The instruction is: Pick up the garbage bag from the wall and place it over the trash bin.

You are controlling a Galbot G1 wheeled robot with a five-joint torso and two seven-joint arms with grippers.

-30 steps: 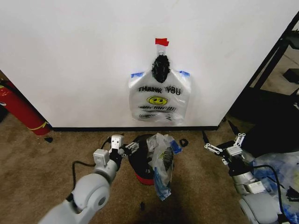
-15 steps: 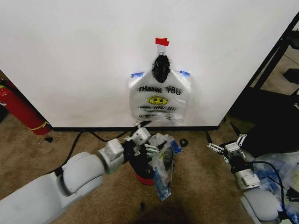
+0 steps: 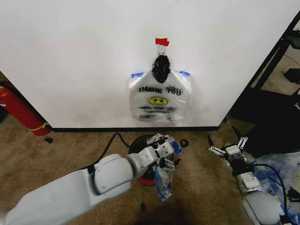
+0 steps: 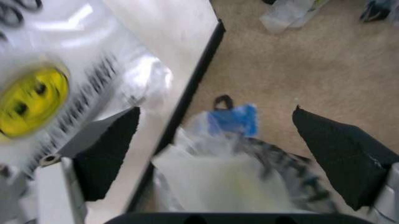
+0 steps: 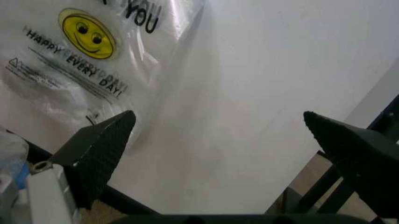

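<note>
The left gripper (image 3: 161, 149) reaches over the trash bin (image 3: 139, 145), its fingers spread wide on either side of the garbage bag (image 3: 163, 180), in the head view. The thin, clear, blue-patched bag is draped over the bin's rim at about 3 o'clock and hangs down that side toward the brown carpet (image 3: 42, 159). In the left wrist view, the gripper's two dark finger pads (image 4: 106, 151) stand well apart with the crumpled garbage bag (image 4: 231, 158) between them, a blue patch showing at its far end; whether either pad touches the plastic cannot be told.

The round black bin with its red base sits on the carpet just in front of the white wall (image 3: 84, 56), directly below the white "THANK YOU" bag (image 3: 160, 101) with a yellow smiley, which hangs on the wall under a strip of red tape (image 3: 162, 41). A red fire extinguisher (image 3: 18, 110) leans at 9 o'clock.

The right gripper (image 3: 227, 147) hovers high above the floor at 3 o'clock from the bin, well apart from it, its fingers splayed and holding nothing. A heap of clear and blue plastic bags (image 3: 281, 173) lies at 4 o'clock.
</note>
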